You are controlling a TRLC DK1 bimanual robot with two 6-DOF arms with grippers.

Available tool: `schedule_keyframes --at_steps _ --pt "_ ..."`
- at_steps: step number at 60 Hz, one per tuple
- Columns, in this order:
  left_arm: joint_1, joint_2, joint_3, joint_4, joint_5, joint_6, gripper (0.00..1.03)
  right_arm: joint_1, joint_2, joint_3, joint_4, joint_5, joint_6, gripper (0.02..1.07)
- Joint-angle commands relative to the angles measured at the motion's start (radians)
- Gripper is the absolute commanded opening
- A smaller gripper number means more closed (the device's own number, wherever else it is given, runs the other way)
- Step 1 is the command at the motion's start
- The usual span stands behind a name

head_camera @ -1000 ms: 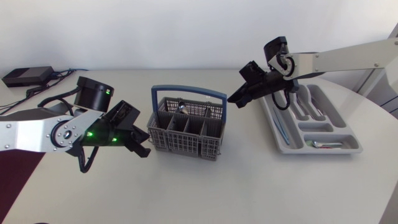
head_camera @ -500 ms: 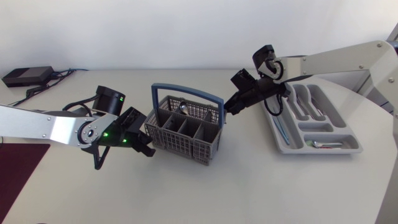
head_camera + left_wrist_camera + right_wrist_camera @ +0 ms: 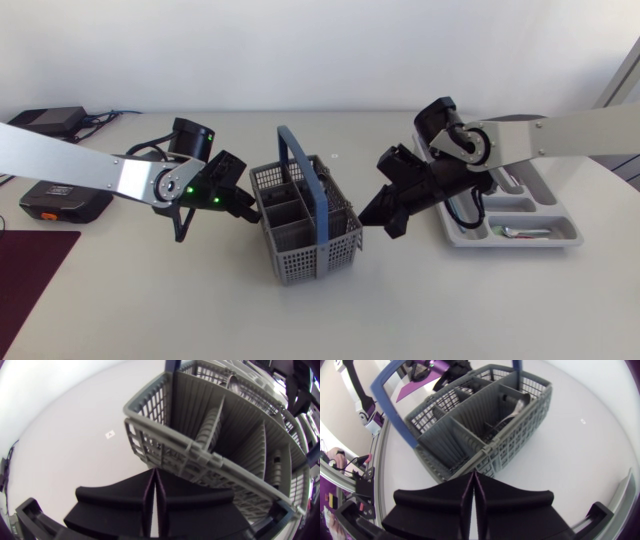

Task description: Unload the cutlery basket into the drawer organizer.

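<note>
Left end effector, right end effector flank basket.

Overhead head view, both wrist views close, sharing the basket

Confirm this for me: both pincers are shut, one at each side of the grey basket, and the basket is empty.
Not empty. The right wrist view shows a spoon leaning in one compartment of the basket. The rest stands: the left pincer and the right pincer are both shut, one at each side of the grey basket.
</note>
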Motion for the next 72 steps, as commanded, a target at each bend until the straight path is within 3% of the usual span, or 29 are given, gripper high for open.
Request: schedule_keyframes --at_steps 1,18,28,37,55,60,72 --pt "-0.016 0.057 0.084 -0.007 0.03 -0.028 0.04 0.051 -0.046 -0.069 -0.02 -0.018 -0.019 0.08" --pt "-0.036 0.102 0.163 -0.064 0.041 -0.02 0.04 0.155 -0.104 -0.164 0.004 0.028 -0.011 0.08" --pt "0.03 -0.006 0.108 -0.122 0.041 0.029 0.04 0.037 -0.162 -0.131 -0.004 0.028 -0.02 0.08" --pt "0.038 -0.194 -0.004 -0.211 0.056 0.103 0.04 -0.067 -0.144 -0.072 0.019 0.027 0.004 0.08" --pt "-0.002 -0.467 -0.134 -0.351 0.061 0.136 0.04 -0.081 -0.05 0.053 0.104 0.078 0.138 0.08" --pt "-0.034 -0.495 -0.162 -0.366 0.061 0.136 0.04 -0.058 -0.044 0.085 0.104 0.117 0.176 0.17" --pt "-0.083 -0.526 -0.203 -0.372 0.062 0.124 0.07 0.025 -0.007 0.208 0.009 0.225 0.211 0.23"
